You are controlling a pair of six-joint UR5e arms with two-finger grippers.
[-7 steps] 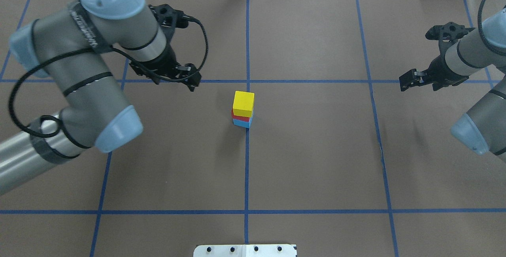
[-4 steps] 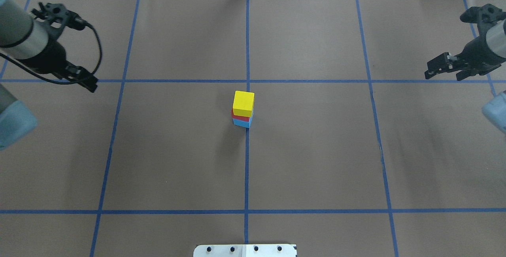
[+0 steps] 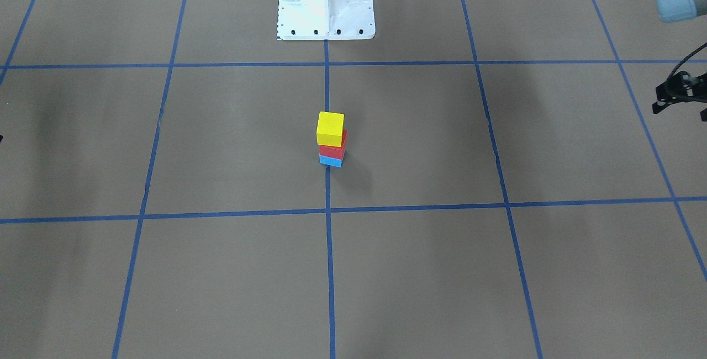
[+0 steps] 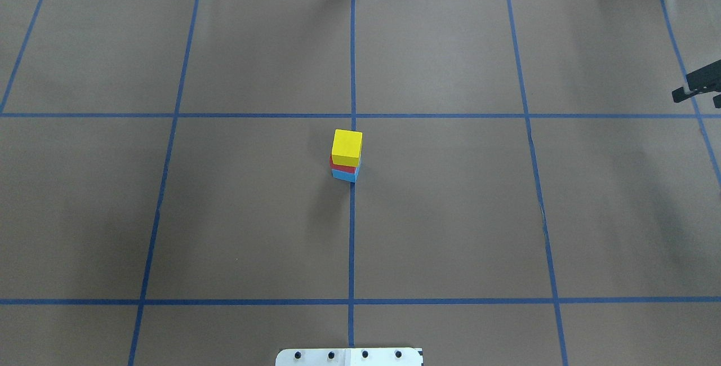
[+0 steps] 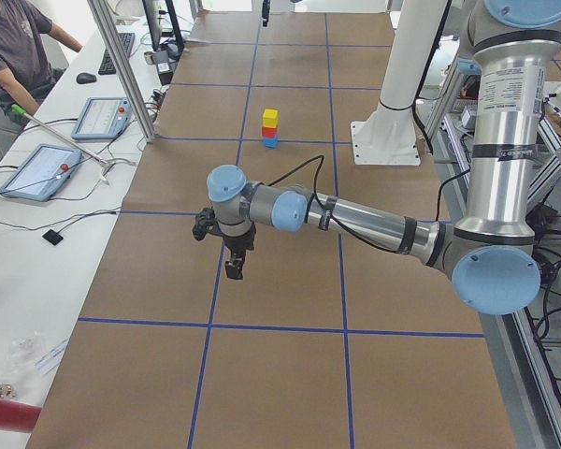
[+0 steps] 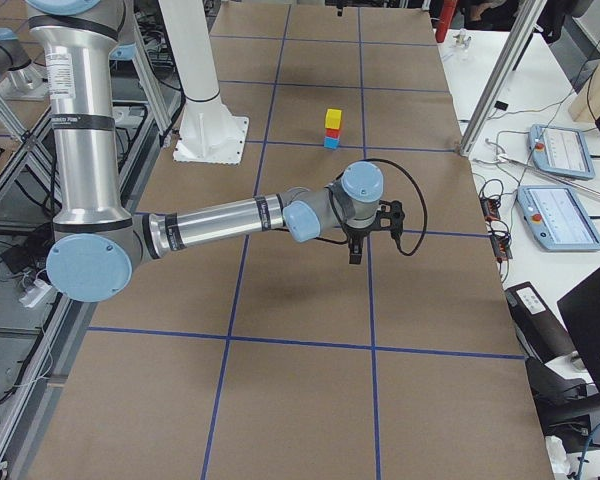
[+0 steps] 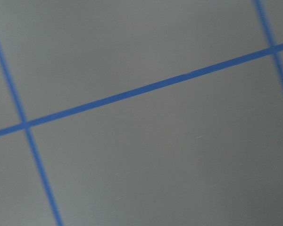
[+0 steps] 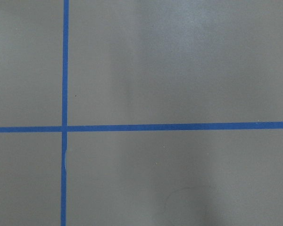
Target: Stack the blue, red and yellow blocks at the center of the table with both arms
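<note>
On the table, the left arm and right arm hang well apart from the centre, where yellow sits on red on blue, slightly offset. The stack looks finished, so any retreat should pass wide of it. Both the left gripper and right gripper are open.

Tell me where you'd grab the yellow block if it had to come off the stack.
Take the yellow block by two opposite side faces, coming straight down from above. It is the top piece, flat-sided and upright, its sides exposed. Close above the red block beneath it; a sideways approach would probably knock it off.
</note>
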